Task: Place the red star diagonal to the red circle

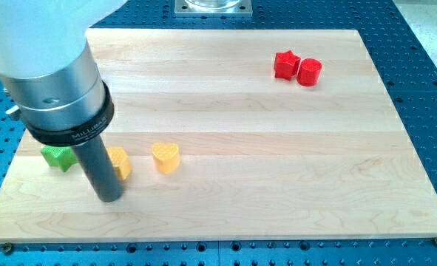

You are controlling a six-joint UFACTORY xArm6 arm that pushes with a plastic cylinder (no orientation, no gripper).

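Note:
The red star (285,64) lies near the view's top right on the wooden board (277,162). The red circle (310,72) sits right beside it, on its right and slightly lower, touching or nearly touching. My tip (109,196) rests on the board at the view's lower left, far from both red blocks. It stands just in front of a yellow block (120,162) that the rod partly hides.
A yellow heart (166,157) lies right of my tip. A green block (58,156), partly hidden by the arm, lies at the left edge. The arm's large grey body (48,74) covers the upper left. A blue perforated table surrounds the board.

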